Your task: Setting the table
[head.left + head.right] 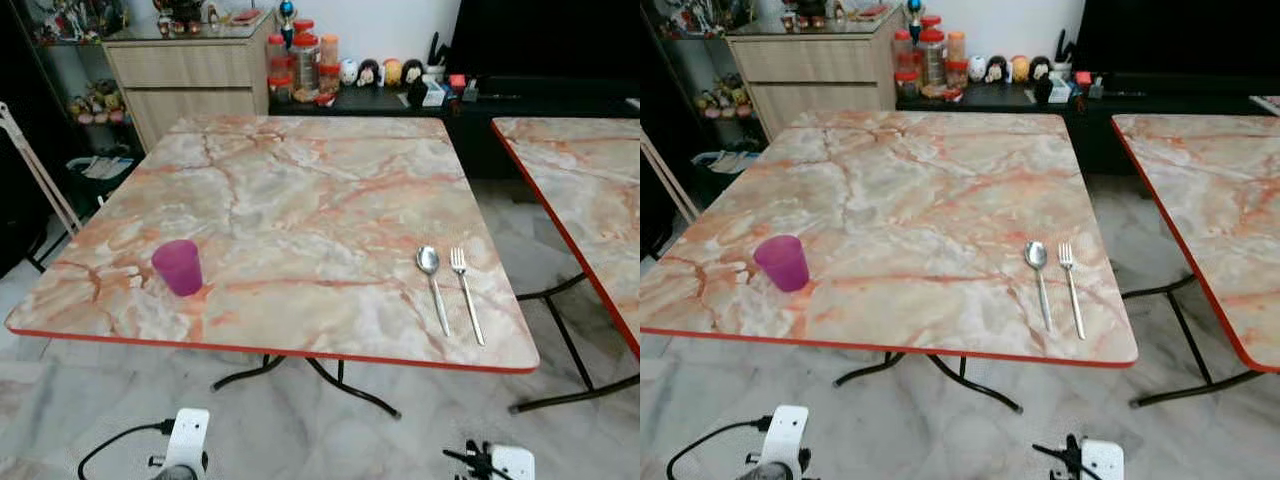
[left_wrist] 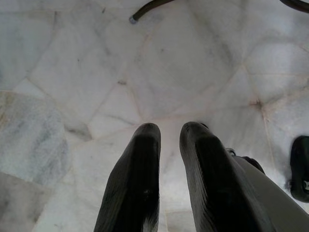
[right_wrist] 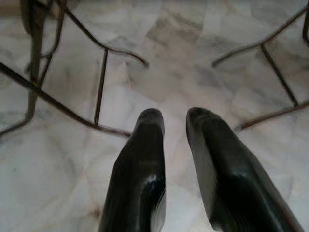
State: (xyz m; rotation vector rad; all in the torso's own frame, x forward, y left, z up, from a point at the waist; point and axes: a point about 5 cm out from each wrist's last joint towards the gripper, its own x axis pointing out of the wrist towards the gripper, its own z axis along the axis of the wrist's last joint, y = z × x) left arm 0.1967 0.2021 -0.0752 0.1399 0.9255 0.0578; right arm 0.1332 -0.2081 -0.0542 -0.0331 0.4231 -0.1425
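We stand before a square marble-patterned surface (image 1: 300,190) with a red rim, carried on black folding legs. Near its near left corner a purple cup (image 1: 178,267) stands upright, well apart from the cutlery. Toward the near right corner a spoon (image 1: 432,285) and a fork (image 1: 466,294) lie side by side, handles pointing at the near edge, the spoon on the left and the fork just beside it on the right, not touching. A second surface (image 1: 585,190) of the same pattern stands to our right, with a gap of floor between the two. Past the far edge we see a wooden cabinet (image 1: 190,75) and a low dark shelf (image 1: 400,100) with jars and small figurines on it. Both our arms hang low, below the near edge. Our left gripper (image 2: 169,133) points down at the pale marble floor (image 2: 72,72), its jaws a little apart with a narrow gap between the two black fingers (image 2: 137,183) and nothing between them. Our right gripper (image 3: 175,120) likewise points at the floor near the black legs (image 3: 99,87), its jaws slightly parted and holding nothing.
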